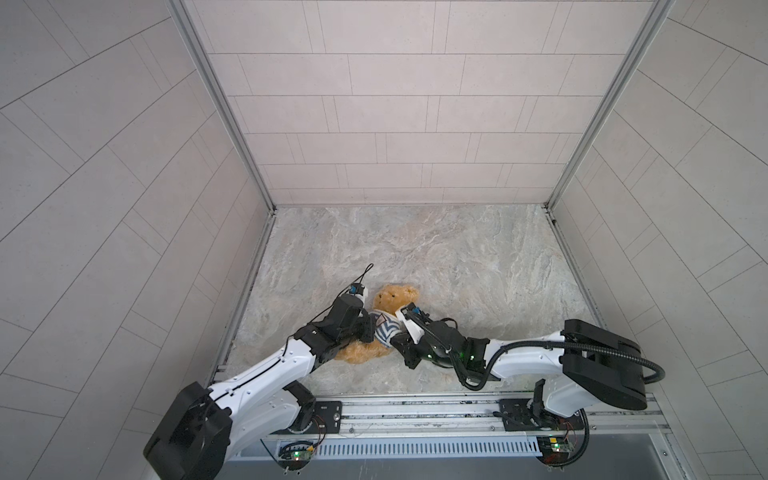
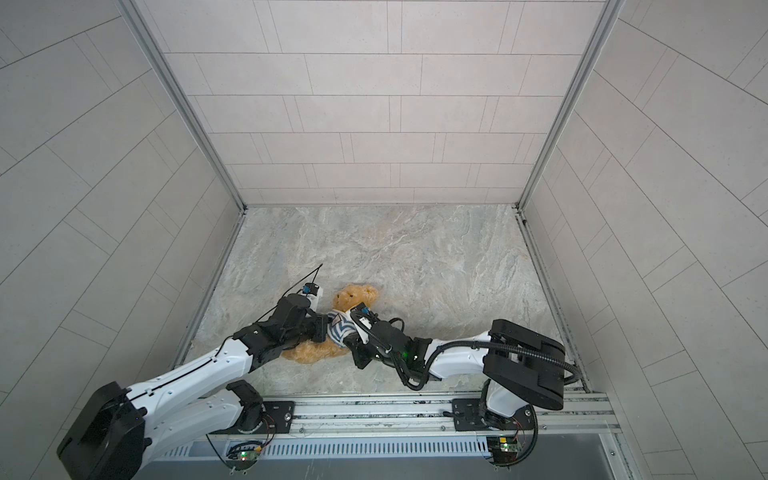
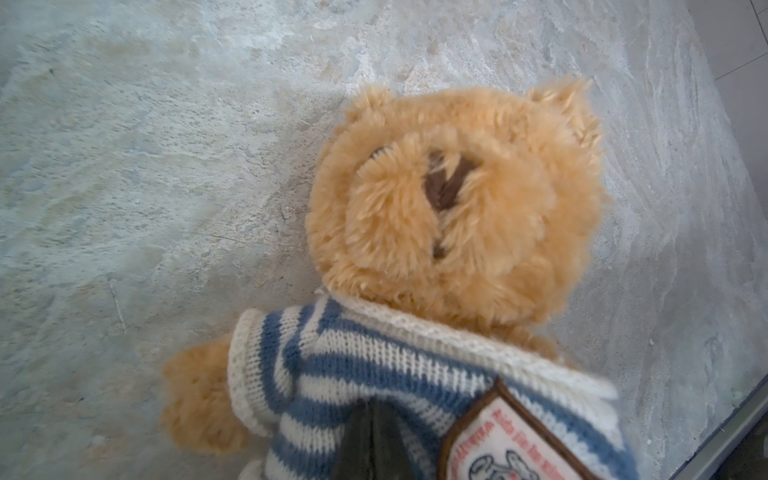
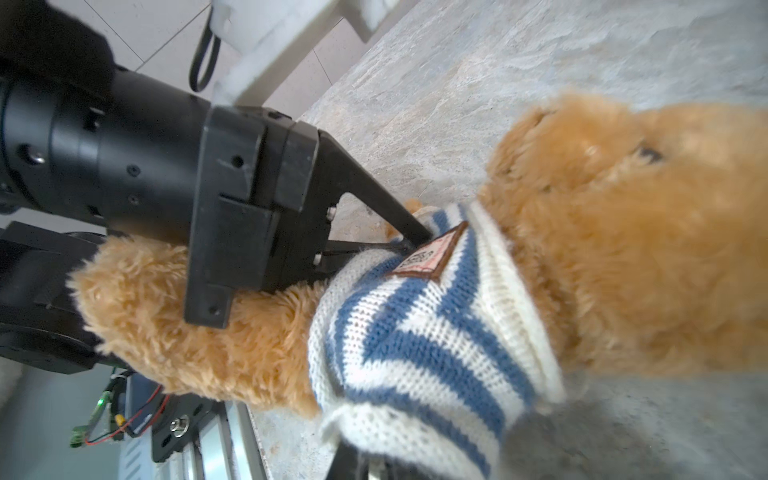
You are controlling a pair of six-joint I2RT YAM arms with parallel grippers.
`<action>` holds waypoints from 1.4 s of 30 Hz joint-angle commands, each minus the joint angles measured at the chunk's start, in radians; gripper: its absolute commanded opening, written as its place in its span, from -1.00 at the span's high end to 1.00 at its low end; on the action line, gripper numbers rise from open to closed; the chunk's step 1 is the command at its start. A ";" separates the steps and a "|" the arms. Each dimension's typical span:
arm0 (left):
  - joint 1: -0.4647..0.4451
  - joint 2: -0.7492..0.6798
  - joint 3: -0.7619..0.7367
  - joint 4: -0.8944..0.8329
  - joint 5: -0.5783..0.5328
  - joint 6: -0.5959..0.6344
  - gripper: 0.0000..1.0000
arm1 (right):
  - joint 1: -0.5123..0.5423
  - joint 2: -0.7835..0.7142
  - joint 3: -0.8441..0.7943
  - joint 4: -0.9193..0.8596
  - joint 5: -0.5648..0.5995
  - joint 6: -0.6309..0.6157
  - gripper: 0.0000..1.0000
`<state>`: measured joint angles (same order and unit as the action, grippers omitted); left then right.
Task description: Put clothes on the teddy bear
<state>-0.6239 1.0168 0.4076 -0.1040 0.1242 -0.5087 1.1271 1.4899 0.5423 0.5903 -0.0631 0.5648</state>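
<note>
Small fluffy golden-brown plush teddy bear (image 1: 392, 299) lay face up on the marbled grey tabletop (image 1: 457, 257), front left, between both arms. Blue-and-white striped knitted shirt (image 4: 419, 332) was over the head, collar at the neck, one paw (image 3: 195, 399) out through its sleeve. Hem sat at the top of the legs; belly covered, legs bare.

Left gripper (image 4: 415, 241) was pinched tight on the knit beside the badge (image 4: 430, 253). Right gripper (image 1: 395, 340) sat at the other sleeve's cuff; I could not tell how wide its jaws stood. Other paw hidden from me, sleeve still undone.

I judged it mostly dressed: other sleeve needed finishing.
</note>
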 commanded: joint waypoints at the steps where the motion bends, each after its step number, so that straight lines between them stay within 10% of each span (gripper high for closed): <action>1: 0.003 0.030 -0.043 -0.009 0.013 -0.011 0.93 | 0.008 -0.066 -0.014 -0.112 0.113 -0.065 0.64; 17: 0.002 0.076 -0.038 0.018 0.028 -0.003 1.00 | -0.015 -0.089 -0.010 -0.186 0.190 -0.132 0.82; 42: 0.003 0.082 -0.043 0.041 0.067 -0.007 1.00 | -0.041 0.016 0.101 -0.152 0.100 -0.241 0.49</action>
<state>-0.6220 1.0767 0.3988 -0.0128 0.1741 -0.5163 1.0977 1.4815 0.6235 0.4084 0.0422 0.3389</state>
